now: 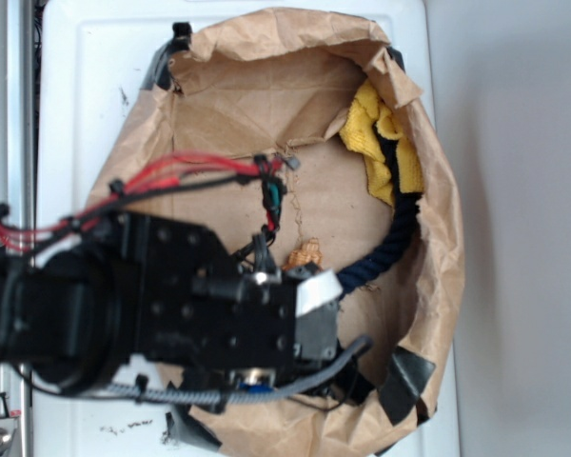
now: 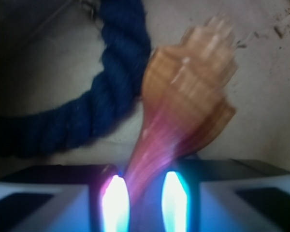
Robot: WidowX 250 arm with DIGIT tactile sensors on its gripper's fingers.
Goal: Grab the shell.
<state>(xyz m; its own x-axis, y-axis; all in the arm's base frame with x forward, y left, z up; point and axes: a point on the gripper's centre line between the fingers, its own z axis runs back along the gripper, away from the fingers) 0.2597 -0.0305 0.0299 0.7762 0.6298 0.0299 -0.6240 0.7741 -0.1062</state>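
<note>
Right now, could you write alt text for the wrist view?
An orange-brown shell, blurred, has its narrow tail between the two glowing fingertips of the tool. A dark navy rope curves behind it on pale paper.

No legible text, labels, brand marks, numbers or signs appear in either view. The exterior view shows only illegible black marks on the white surface, and the wrist view is too blurred for any lettering to be made out.
</note>
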